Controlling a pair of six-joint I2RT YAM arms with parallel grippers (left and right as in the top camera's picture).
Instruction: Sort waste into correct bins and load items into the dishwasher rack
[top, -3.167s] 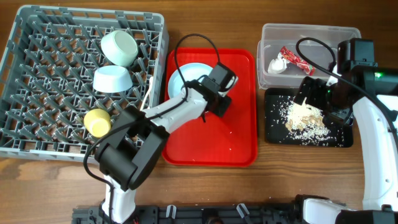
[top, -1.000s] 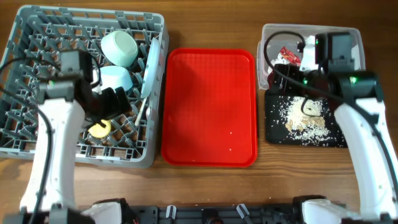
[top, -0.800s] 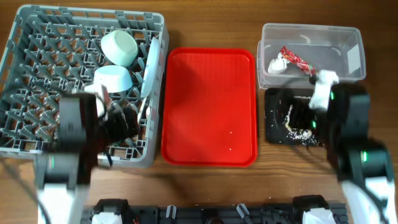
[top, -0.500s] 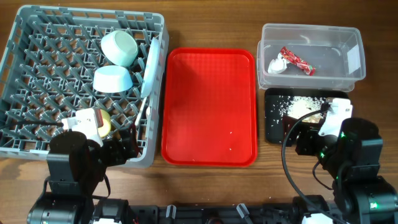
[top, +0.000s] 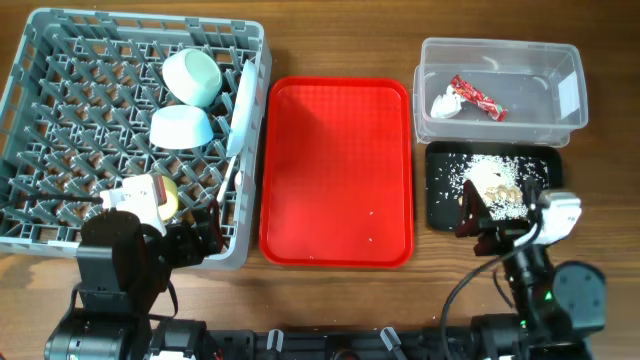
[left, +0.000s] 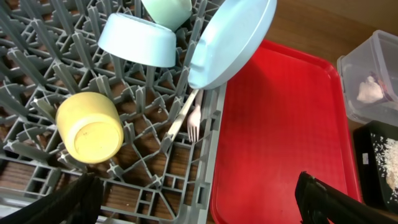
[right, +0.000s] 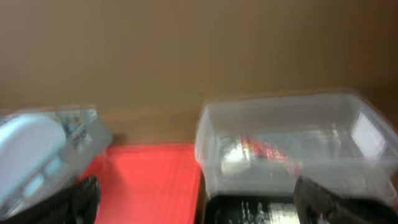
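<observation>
The grey dishwasher rack (top: 60, 100) holds a pale green bowl (top: 192, 76), a pale blue bowl (top: 181, 127), an upright pale blue plate (top: 241, 110), a yellow cup (top: 165, 195) and a white fork (top: 228, 185). A red wrapper (top: 477, 96) and a white napkin (top: 446, 104) lie in the clear tub (top: 500, 60). Rice scraps (top: 490, 185) lie on the black tray (top: 440, 205). My left gripper (top: 195, 240) (left: 199, 205) hangs open over the rack's near right corner. My right gripper (top: 480, 228) (right: 199, 202) is open and empty at the black tray's near edge.
A red tray (top: 337, 170) with a few crumbs lies between the rack and the bins. Both arm bases stand at the table's near edge. The right wrist view is blurred; it faces the clear tub (right: 286, 124) and the red tray (right: 149, 180).
The left arm has moved from the red tray to over the rack's near right corner, and the right arm has pulled back slightly to the black tray's near edge. The right arm kept retreating in the last half second. The plate went from the red tray into the rack.
</observation>
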